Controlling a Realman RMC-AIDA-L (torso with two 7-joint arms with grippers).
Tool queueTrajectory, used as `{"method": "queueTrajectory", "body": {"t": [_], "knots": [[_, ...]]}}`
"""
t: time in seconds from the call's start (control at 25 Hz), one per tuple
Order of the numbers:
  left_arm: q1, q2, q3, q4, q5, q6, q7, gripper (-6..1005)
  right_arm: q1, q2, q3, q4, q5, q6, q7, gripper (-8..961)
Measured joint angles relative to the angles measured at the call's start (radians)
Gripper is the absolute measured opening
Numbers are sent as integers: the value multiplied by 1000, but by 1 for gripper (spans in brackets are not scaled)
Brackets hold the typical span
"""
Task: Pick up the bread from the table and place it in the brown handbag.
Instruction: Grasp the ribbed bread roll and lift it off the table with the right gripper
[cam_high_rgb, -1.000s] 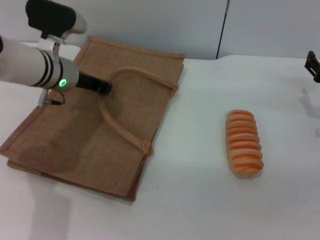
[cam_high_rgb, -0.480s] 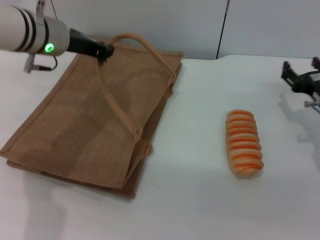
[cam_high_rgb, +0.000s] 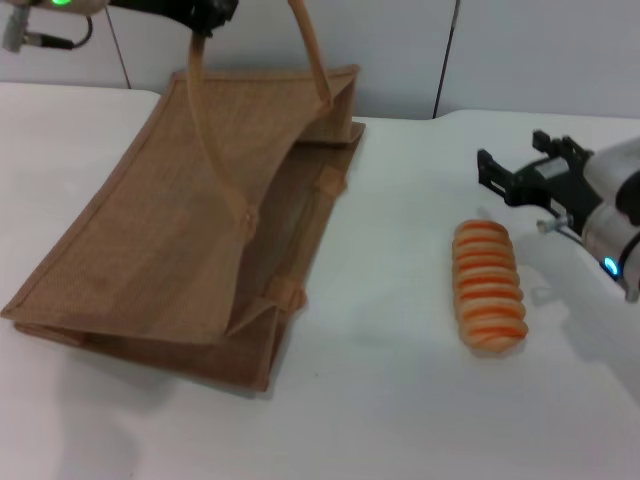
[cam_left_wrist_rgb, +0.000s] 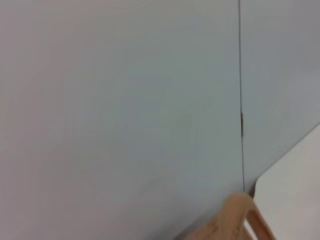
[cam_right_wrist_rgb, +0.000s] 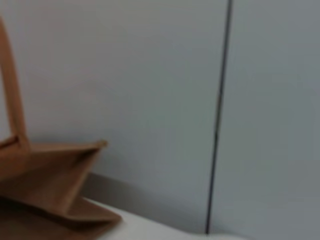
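Both arms moved: left pincer (cam_high_rgb: 205, 14), clamped on the brown handbag (cam_high_rgb: 170, 240) handle, lifted its mouth open; right pincer (cam_high_rgb: 520, 170), spread apart, reached 12 o'clock of the bread (cam_high_rgb: 487, 286), so we grab next.

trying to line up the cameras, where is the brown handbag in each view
Head view: the brown handbag fills the left half, its upper handle lifted by the left gripper.
Left wrist view: only a handle loop at the bottom edge.
Right wrist view: its raised mouth at lower left.
Shared landmark: the dark vertical wall seam.
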Motion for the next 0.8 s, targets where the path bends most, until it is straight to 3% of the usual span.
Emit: {"method": "queueTrajectory", "body": {"t": [0.16,0.4,0.6,0.8], "knots": [[-12,-1,-1,66,18,-30,-22,122,-84,-29,73,-280,-136,213,-1,793],[-18,-4,5,107,18,-50,-38,122,-177,-13,170,-601,-298,563,-2,794],[-19,-2,2,143,20,-76,-41,122,-172,-15,173,-731,-280,840,-11,795],[-20,-2,1,168,33,-89,-42,122,-160,-13,190,-779,-135,1019,-110,796]]}}
